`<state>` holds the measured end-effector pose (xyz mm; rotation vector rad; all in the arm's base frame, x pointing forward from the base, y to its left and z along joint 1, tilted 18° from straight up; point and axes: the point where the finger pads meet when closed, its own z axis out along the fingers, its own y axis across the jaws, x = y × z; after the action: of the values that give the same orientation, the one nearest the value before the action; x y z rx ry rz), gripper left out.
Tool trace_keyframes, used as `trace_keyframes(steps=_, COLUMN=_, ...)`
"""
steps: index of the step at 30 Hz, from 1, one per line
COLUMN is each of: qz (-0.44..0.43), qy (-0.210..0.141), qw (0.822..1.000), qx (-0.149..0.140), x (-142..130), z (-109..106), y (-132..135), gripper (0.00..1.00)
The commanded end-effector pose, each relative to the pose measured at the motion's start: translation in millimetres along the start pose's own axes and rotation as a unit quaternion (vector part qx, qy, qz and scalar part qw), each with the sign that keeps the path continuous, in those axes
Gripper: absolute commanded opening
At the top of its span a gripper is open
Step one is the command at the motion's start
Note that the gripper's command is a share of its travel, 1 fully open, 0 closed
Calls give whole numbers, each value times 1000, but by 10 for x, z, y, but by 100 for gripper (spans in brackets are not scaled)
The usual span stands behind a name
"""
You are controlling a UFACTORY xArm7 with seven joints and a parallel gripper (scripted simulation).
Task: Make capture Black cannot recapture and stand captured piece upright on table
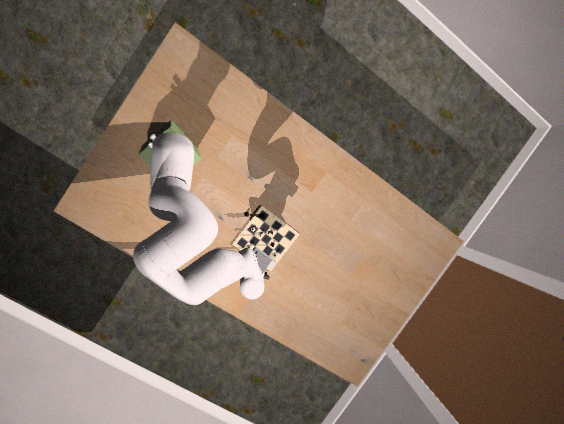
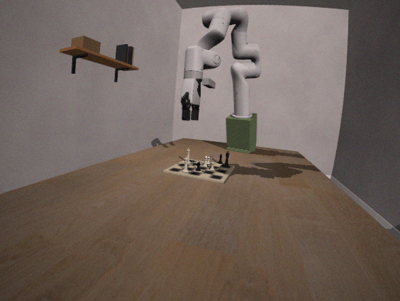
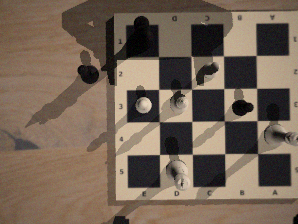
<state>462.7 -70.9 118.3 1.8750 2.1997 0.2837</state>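
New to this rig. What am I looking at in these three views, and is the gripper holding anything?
It is one white robot arm bolted to a green pedestal on a wooden table. The top view looks straight down from the ceiling. The exterior view looks across the table from the side. The wrist view comes from a camera on the arm's hand, looking down.

On the table sits a small chessboard with white and black pieces standing on it. One black piece stands upright off the board, beside the rank 2 edge.

The gripper hangs high above the board, fingers spread wide open, holding nothing.
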Motion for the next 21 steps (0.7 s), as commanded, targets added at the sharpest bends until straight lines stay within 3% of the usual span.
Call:
trace_keyframes(steps=1, qz=1, qy=-4, qw=1000, qx=0, x=-3, z=-68, y=14, gripper=100)
trace_keyframes(steps=21, qz=1, qy=-4, qw=1000, qx=0, x=-2, z=-88, y=15, gripper=100)
